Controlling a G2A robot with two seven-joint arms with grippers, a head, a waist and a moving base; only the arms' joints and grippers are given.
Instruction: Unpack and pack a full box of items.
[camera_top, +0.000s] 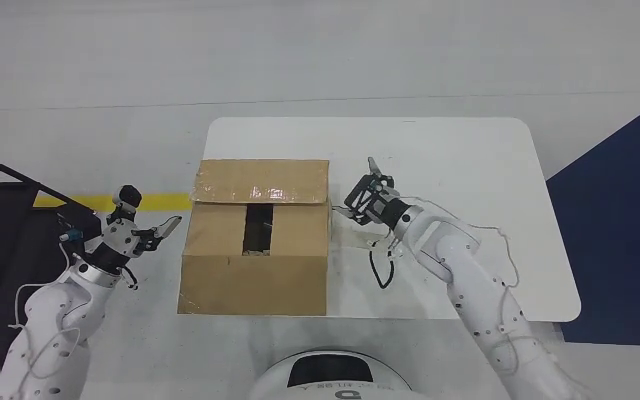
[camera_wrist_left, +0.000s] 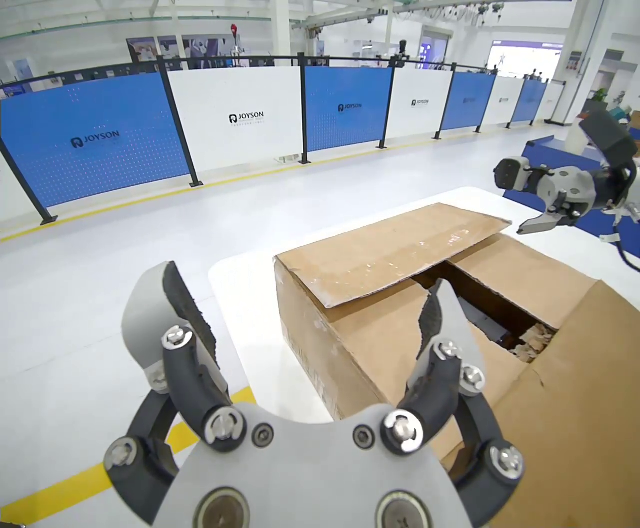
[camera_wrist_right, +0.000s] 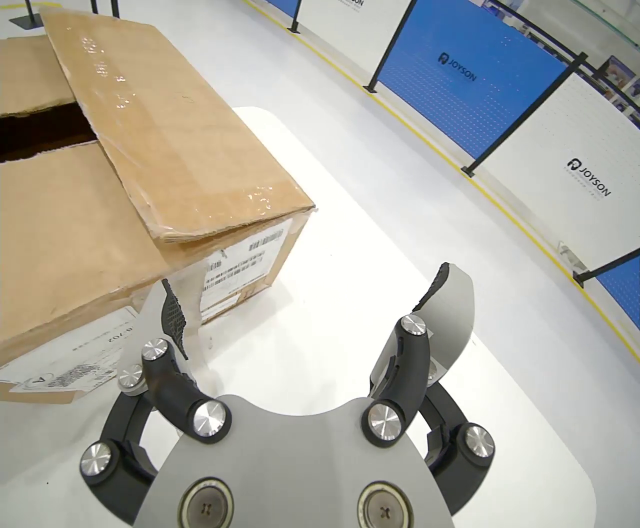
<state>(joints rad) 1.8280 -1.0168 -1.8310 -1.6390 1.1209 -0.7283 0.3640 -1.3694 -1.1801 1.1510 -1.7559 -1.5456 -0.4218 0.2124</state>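
A brown cardboard box (camera_top: 256, 238) stands on the left part of the white table (camera_top: 470, 170), its top flaps nearly closed with a dark slot (camera_top: 258, 230) between them. Crumpled paper filling (camera_wrist_left: 535, 340) shows through that gap. My left gripper (camera_top: 148, 226) hangs open off the table's left edge, a short way from the box's left side (camera_wrist_left: 320, 320). My right gripper (camera_top: 366, 190) is open just beside the box's right far corner (camera_wrist_right: 300, 200), above the tabletop, holding nothing. The right gripper (camera_wrist_left: 542, 210) also appears beyond the box in the left wrist view.
Blue and white fence panels (camera_wrist_left: 240, 125) ring the floor. A yellow floor line (camera_top: 105, 200) runs left of the table. A black cable (camera_top: 382, 268) lies by the right arm. Bare tabletop (camera_top: 500, 230) stretches to the right of the box.
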